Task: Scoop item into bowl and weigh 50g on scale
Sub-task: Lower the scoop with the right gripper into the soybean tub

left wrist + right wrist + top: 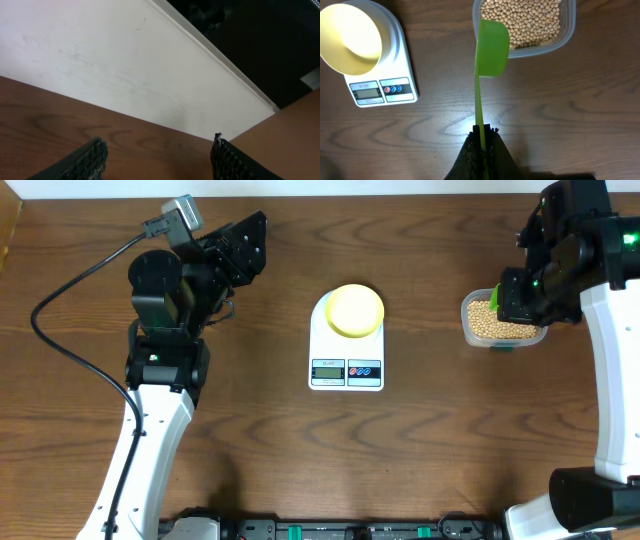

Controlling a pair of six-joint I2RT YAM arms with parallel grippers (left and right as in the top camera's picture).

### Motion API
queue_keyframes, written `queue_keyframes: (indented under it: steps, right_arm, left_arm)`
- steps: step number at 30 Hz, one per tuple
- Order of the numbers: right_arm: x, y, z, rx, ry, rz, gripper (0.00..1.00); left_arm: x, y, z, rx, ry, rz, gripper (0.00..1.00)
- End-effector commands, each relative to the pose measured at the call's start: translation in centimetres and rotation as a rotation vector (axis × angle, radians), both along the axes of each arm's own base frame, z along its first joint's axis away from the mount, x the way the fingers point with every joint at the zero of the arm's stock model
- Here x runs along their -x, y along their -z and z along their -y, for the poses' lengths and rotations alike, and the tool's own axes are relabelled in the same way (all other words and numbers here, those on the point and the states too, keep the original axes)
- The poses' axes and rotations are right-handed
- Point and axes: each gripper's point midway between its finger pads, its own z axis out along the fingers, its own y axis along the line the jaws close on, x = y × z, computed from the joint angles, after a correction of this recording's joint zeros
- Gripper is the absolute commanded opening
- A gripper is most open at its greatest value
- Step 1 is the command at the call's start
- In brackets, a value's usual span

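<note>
So the right gripper (483, 134) is clamped tight on the thin handle of a green scoop (491, 47), with the handle sticking straight out from between the fingers. The scoop's cup end sits over one corner of the clear container (569, 30), overlapping its rim, and I can't tell if it's actually touching. The beans (530, 20) are all piled in that container, over on the right side of the table (260, 430). The yellow bowl (350, 37) sits on the round platform of the white scale (400, 55) mid-table, well apart from the container. The left gripper (157, 150) hangs over the far left with its jaws spread and nothing between them, pointing at the white wall (100, 65).
</note>
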Motion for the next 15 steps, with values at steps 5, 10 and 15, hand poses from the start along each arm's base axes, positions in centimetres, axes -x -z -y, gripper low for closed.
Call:
queue_keyframes:
  steps: [5, 10, 15]
  right_arm:
    - [0.0, 0.5, 0.6, 0.022, 0.025, -0.018, 0.01]
    - [0.1, 1.0, 0.7, 0.031, 0.046, -0.031, 0.01]
    - [0.4, 2.6, 0.8, 0.044, 0.045, -0.076, 0.01]
  left_arm:
    - [-0.3, 0.1, -0.3, -0.024, -0.014, 0.008, 0.68]
    - [-0.3, 0.1, -0.3, -0.024, -0.014, 0.008, 0.68]
    - [-0.3, 0.1, -0.3, -0.024, -0.014, 0.008, 0.68]
